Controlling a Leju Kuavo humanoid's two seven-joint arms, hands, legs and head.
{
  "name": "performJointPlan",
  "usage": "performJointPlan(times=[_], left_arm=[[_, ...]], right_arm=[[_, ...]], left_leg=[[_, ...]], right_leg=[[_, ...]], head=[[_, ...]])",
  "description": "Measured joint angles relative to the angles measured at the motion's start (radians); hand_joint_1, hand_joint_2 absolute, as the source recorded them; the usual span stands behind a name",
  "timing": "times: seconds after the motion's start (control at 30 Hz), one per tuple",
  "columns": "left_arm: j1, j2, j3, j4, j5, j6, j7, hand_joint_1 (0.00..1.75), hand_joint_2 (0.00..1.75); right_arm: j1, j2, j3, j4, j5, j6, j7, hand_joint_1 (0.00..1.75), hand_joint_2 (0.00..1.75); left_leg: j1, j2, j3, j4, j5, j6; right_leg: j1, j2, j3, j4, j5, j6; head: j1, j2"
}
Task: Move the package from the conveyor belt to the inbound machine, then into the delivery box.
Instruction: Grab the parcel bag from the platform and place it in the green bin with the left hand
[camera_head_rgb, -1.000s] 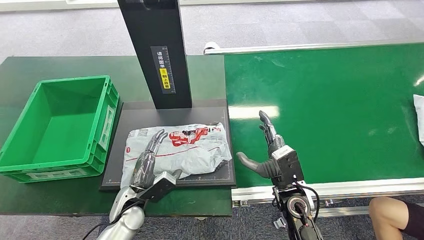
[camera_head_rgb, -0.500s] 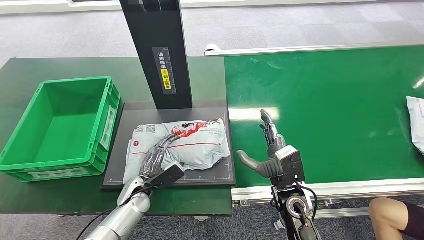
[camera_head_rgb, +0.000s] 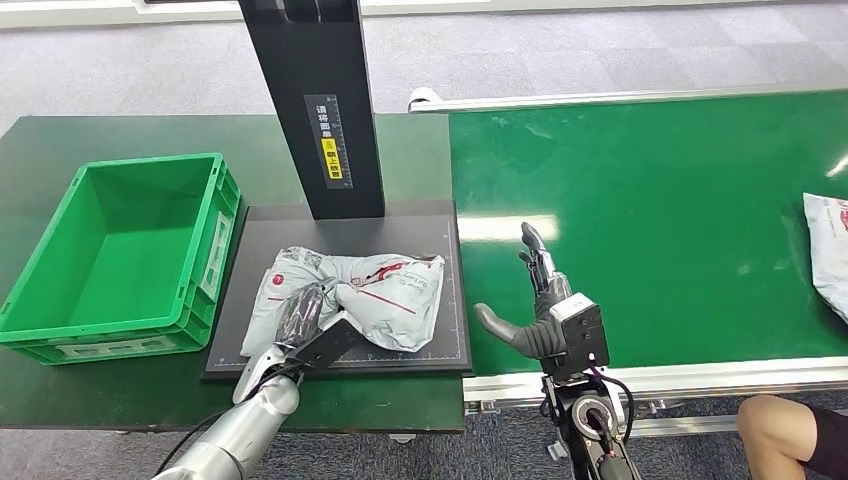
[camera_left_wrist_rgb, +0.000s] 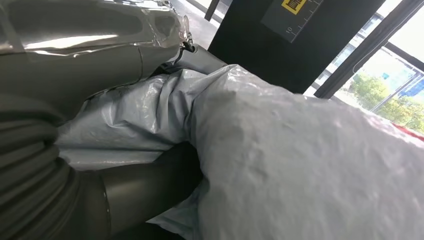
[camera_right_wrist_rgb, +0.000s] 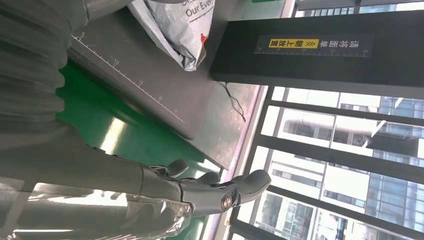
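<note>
Crumpled grey plastic mailer package (camera_head_rgb: 350, 300) w/ red print lies on the flat black scale plate of the inbound machine (camera_head_rgb: 440, 225), just in front of the machine's tall black column (camera_head_rgb: 315, 100). Left hand (camera_head_rgb: 300, 318) sits on the package's near-left corner, fingers curled into the plastic & gripping it; left wrist view shows the thumb tucked under a fold of the bag. Open green plastic delivery box (camera_head_rgb: 215, 235) stands just left of the plate, on the dark green table (camera_head_rgb: 60, 135). Right of the plate runs the green conveyor belt (camera_head_rgb: 650, 210); right hand (camera_head_rgb: 540, 305) hovers over its near-left part, fingers spread, holding nothing. A 2nd grey mailer (camera_head_rgb: 825, 250) lies at the belt's far right edge. Person's knee (camera_head_rgb: 785, 430) near the belt's front right corner.
</note>
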Motion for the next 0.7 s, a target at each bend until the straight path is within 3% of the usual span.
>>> performJointPlan(times=[0.27,0.43,0.53,0.7], left_arm=[[0.000,0.000,0.000,0.000,0.002,0.001,-0.002,1.75,1.75],[0.019,0.004,0.000,-0.037,0.057,0.043,-0.049,1.75,1.75],[0.057,0.017,0.005,-0.157,0.095,0.085,-0.061,1.75,1.75],[0.101,0.049,0.036,-0.475,0.130,0.181,-0.050,1.75,1.75]], right_arm=[[0.000,0.000,0.000,0.000,0.000,0.000,0.000,0.00,1.75],[0.004,-0.001,0.000,0.000,-0.003,-0.008,0.000,0.00,1.75],[0.013,-0.005,0.000,0.000,-0.008,-0.020,0.000,0.00,1.75],[0.039,-0.017,-0.003,0.000,-0.022,-0.051,-0.006,0.00,1.75]], left_leg=[[0.000,0.000,0.000,0.000,0.000,0.000],[0.000,0.000,-0.001,0.000,0.000,0.000],[0.000,0.001,-0.003,0.000,0.000,0.000],[0.000,0.000,-0.007,0.000,0.000,0.000]], right_leg=[[0.000,0.000,0.000,0.000,0.000,0.000],[0.000,0.000,-0.001,0.000,0.000,0.000],[0.000,0.000,-0.004,0.000,0.000,0.000],[0.000,0.000,-0.007,0.000,0.000,0.000]], head=[[0.000,0.000],[0.000,0.000],[0.000,0.000],[0.000,0.000]])
